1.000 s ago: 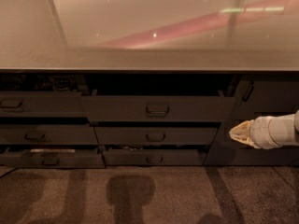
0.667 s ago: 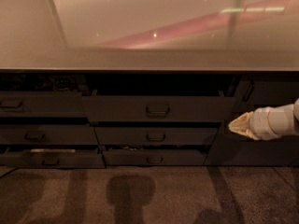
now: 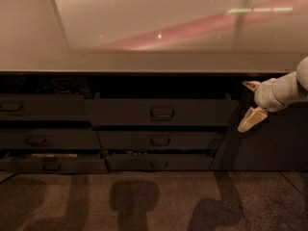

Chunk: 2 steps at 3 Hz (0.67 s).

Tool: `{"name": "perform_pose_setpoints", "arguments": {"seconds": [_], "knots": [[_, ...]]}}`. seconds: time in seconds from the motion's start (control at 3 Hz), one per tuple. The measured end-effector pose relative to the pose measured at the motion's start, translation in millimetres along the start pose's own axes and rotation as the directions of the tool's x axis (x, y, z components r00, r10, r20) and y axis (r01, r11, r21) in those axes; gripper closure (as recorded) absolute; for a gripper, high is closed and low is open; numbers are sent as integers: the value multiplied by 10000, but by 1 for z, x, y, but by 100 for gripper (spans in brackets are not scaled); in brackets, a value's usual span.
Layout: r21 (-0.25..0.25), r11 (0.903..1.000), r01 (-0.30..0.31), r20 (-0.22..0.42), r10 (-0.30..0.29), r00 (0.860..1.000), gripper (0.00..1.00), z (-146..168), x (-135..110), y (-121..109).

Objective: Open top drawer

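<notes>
- While reaching in from the right edge on a white arm (image 3: pixel 288 88), hovering the gripper (image 3: pixel 246 106) just beside the right end of the top drawer (image 3: pixel 120 113), in front of the dark cabinet panel (image 3: pixel 269 143).
- Holding both pale fingers (image 3: pixel 252 119) spread wide apart, one angling up and the other pointing down and left, grasping nothing.
- Not touching the small rounded pull handle (image 3: pixel 162 113), which is sitting at the middle of that drawer front, well to the gripper's left.
- Showing the top drawer as the widest dark front in the centre stack, lying right under the countertop (image 3: pixel 144 61), with a dark gap running above its upper edge.
- Stacking two shallower fronts beneath it: the middle drawer (image 3: pixel 160 140), then the bottom drawer (image 3: pixel 159 163), each carrying the same central handle.
- Lining up three more fronts in the left stack (image 3: pixel 36 139), the lowest of them standing slightly out, with something pale showing in the slot above it.
- Casting soft rounded shadows across the speckled floor (image 3: pixel 57 201) below the cabinet.
- Reflecting a pinkish streak and small light spots on the glossy countertop.
</notes>
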<state>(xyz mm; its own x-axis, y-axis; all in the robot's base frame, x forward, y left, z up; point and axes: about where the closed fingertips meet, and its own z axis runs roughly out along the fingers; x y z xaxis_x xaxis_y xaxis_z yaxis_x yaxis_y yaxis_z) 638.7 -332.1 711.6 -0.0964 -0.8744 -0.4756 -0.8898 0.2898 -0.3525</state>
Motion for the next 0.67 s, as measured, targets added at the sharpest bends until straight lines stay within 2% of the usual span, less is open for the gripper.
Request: {"name": "perform_pose_setpoints", "arguments": {"seconds": [0.33,0.67], "knots": [[-6,10000,-2,-1,2,10000,0,0,0,0],[-323,9992,-227,-65,225,9997,0,10,6,-2]]}}
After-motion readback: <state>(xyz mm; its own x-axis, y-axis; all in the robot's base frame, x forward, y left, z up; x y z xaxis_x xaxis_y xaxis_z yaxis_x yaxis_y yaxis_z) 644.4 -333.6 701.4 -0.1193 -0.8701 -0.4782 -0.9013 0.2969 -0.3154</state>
